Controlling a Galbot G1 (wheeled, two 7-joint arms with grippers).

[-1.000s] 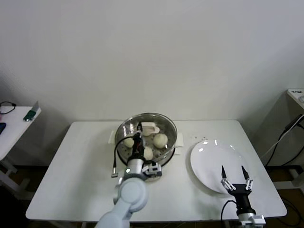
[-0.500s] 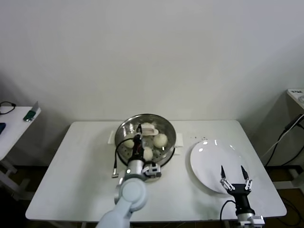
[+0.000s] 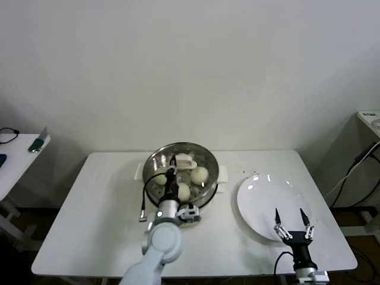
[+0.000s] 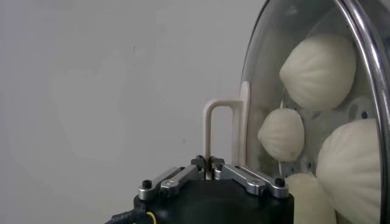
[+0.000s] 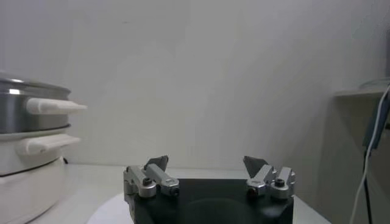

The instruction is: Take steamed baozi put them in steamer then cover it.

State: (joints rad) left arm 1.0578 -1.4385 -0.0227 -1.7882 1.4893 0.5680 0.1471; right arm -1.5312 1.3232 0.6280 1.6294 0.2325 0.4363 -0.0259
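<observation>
The left gripper has its jaws closed on the thin cream-white loop handle of a clear glass lid with a steel rim, pinching it right at the fingertips. The lid lies level on the round shiny stainless-steel steamer, which stands directly beneath this gripper. Through the glass, just beyond the handle, the small round cream-white steamed baozi sit on the perforated tray; three are plain in the head view and four show through the lid in the wrist view.

The lid is likely rigid, fairly heavy for so narrow a grip, and breakable if dropped or knocked against the pot's edge. Its glass and polished rim would be slippery, so the loop handle looks like the only sound place to hold. Held from that one spot, the lid can swing, but its rim already sits level on the steamer's rim, ready for release. The buns look soft and easily dented, and should not be pressed by the lid.

The right gripper idles with its fingers spread wide and empty, over the near edge of a flat white round plate.
</observation>
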